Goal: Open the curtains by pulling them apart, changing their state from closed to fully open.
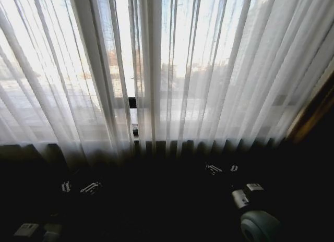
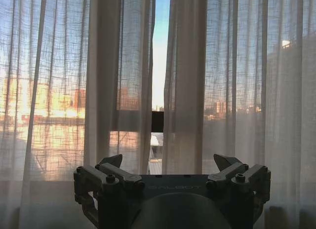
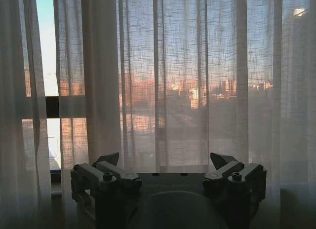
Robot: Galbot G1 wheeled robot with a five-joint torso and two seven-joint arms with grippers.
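The curtains hang ahead of both wide-open, empty grippers, left and right, whose arms are lost in shadow.

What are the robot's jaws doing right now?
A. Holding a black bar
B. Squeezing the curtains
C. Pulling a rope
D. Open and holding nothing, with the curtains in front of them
D. Both wrist views show the left gripper and the right gripper with jaws spread wide and nothing between them, and the curtains hang ahead of them, with just a narrow gap in the middle.
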